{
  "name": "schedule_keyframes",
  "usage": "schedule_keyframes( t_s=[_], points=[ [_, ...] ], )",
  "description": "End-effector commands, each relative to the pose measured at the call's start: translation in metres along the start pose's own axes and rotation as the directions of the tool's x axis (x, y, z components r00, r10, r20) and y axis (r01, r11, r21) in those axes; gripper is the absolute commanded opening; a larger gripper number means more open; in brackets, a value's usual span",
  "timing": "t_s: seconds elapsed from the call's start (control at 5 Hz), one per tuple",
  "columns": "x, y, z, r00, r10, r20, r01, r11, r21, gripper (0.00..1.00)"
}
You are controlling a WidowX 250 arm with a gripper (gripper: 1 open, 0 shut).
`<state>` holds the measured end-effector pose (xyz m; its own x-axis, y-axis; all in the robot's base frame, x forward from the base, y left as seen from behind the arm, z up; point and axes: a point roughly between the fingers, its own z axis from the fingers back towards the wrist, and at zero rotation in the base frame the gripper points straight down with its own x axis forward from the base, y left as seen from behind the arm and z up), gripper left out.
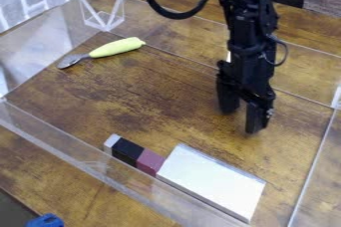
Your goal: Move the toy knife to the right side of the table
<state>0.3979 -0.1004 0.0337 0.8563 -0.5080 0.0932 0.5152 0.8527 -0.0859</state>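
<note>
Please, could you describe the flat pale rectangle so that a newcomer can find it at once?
On the dark brown table, look toward the bottom of the picture, right of centre. There lies a flat, pale rectangle with a narrow black-and-maroon end pointing to the upper left. The yellow-green handle farther back is much smaller and rounded.

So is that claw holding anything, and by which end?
Nothing that I can see: the claw stands open, and the toy knife lies away from it.
</note>
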Motion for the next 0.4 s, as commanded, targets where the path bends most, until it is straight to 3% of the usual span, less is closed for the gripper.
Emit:
schedule_keyframes(
  t_s=[0.0, 0.2],
  points=[
    [0.0006, 0.0181, 0.0291, 0.999, -0.003, 0.046, 0.002, 1.0, 0.021, 1.0],
    [-0.006, 0.0275, 0.036, 1.0, -0.005, 0.023, 0.004, 1.0, 0.024, 1.0]
  ],
)
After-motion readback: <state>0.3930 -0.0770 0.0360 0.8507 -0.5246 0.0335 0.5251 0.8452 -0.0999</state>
